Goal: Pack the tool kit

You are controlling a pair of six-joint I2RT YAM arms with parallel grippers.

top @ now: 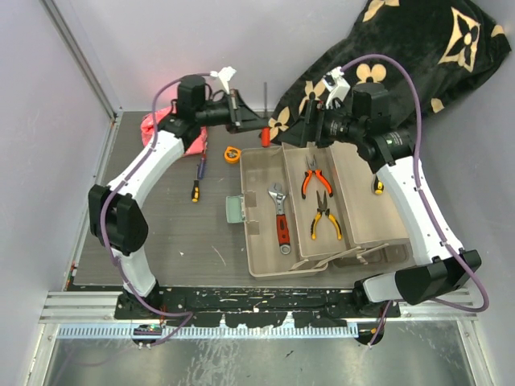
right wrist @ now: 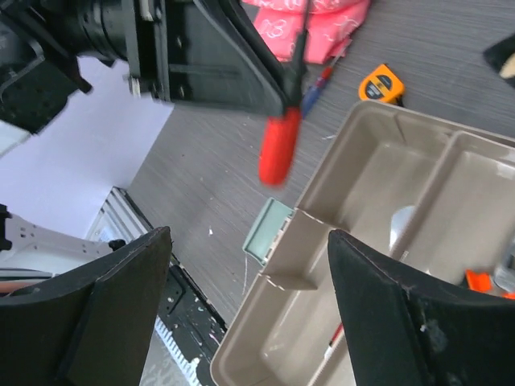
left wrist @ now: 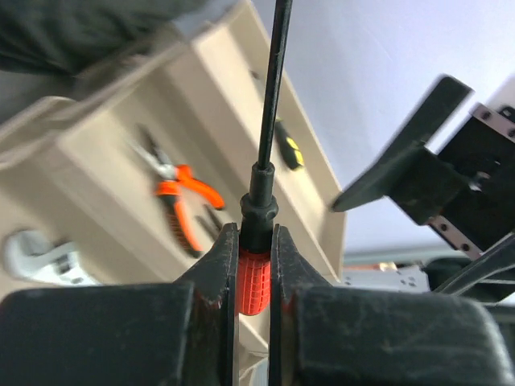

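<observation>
Nearest me, the toolbox (top: 256, 251) lies open on the table between the two arms, with its beige trays spread flat. In the left tray I see the red wrench (top: 280, 217) lying lengthwise. In the next tray are the orange pliers (top: 311, 182), and the yellow pliers (top: 326, 217) lie nearer me. A green latch (top: 234, 209) sticks out from the box's left wall. At the box's right edge sits a yellow-and-black handle (top: 378, 186); I cannot tell what tool it belongs to.

On the bare table left of the box lies a small screwdriver (top: 196, 178). The tape measure (top: 232, 153) sits just past it, near the box's far left corner.

Above that far corner, my left gripper (left wrist: 253, 241) is pinched tight on a red-handled screwdriver (left wrist: 252, 283). The fingers (left wrist: 219, 265) clamp the top of the handle and the black shaft points straight up. The red handle (right wrist: 279, 149) hangs clear of the table, beside the box rather than over a tray.

My right gripper (right wrist: 248, 241) faces it from just beside, jaws spread wide and holding nothing.

Behind the left gripper is a pink cloth (top: 157, 125), and the blanket (top: 418, 48) is heaped in the far right corner.
</observation>
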